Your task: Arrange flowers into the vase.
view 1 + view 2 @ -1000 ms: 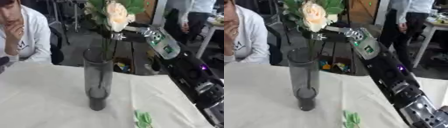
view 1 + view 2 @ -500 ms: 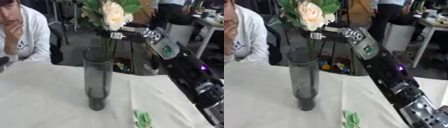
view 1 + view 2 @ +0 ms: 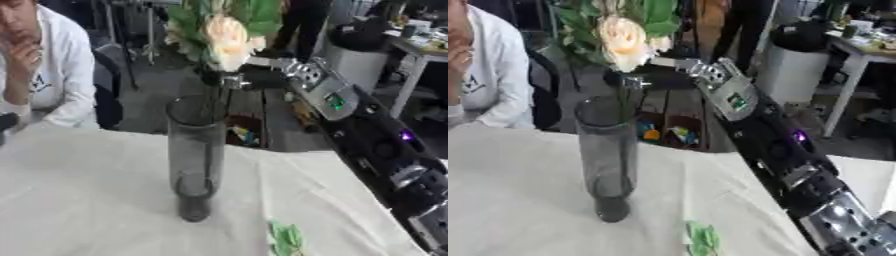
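Observation:
A tall smoked-glass vase [image 3: 196, 160] stands upright on the white tablecloth [image 3: 79, 200]. Above its mouth hangs a bunch of cream flowers [image 3: 223, 37] with green leaves, stems reaching down into the vase opening. My right hand [image 3: 229, 79] comes in from the right, fingers curled round the stems just above the vase rim. The right arm [image 3: 772, 145] stretches back to the lower right corner. My left hand shows in neither view.
A green leaf sprig [image 3: 287, 239] lies on the cloth near the front, right of the vase. A person in a white top [image 3: 44, 75] sits at the table's far left edge. Chairs and a desk stand beyond the table.
The whole picture has not shifted, so the head stayed still. The flowers sit slightly lower, with their stems nearer the vase mouth; the hand stays shut on them.

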